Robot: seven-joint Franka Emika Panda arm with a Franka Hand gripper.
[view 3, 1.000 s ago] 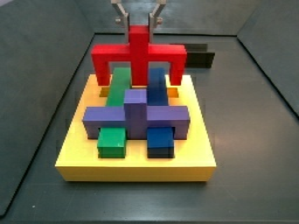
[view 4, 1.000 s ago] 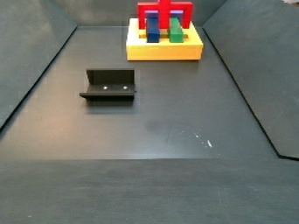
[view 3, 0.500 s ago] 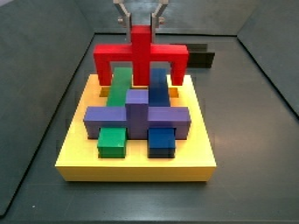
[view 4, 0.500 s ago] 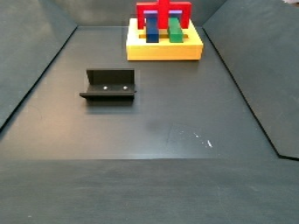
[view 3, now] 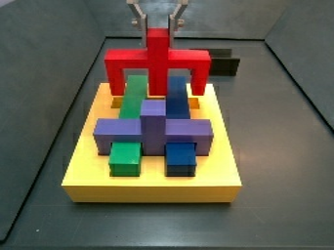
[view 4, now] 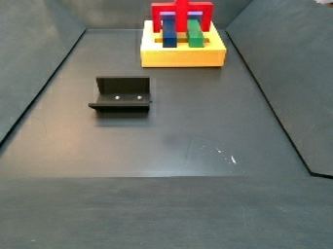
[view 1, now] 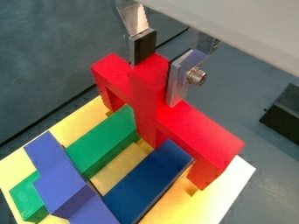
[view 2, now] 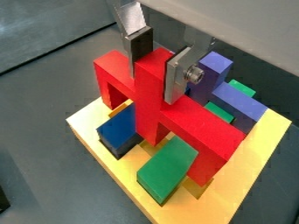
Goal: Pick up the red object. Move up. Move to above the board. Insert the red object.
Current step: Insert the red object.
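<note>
The red object (view 3: 156,61) is an arch with a central post. It straddles the green bar (view 3: 131,98) and blue bar (view 3: 177,98) at the far end of the yellow board (view 3: 150,186). Its legs reach down by the orange-lined slots; I cannot tell how deep they sit. My gripper (view 3: 156,21) is above it, shut on the post. Both wrist views show the red object (view 1: 146,92) (view 2: 140,92) with my gripper (view 1: 162,70) (view 2: 158,70) clamped on it, a finger on each side of the post. A side view shows the board (view 4: 182,58) and the red object (view 4: 182,15) at the far end of the floor.
A purple cross block (view 3: 150,127) sits mid-board over the bars. The dark fixture (view 4: 121,94) stands on the grey floor away from the board, and shows behind the board (view 3: 225,65). Grey walls enclose the floor.
</note>
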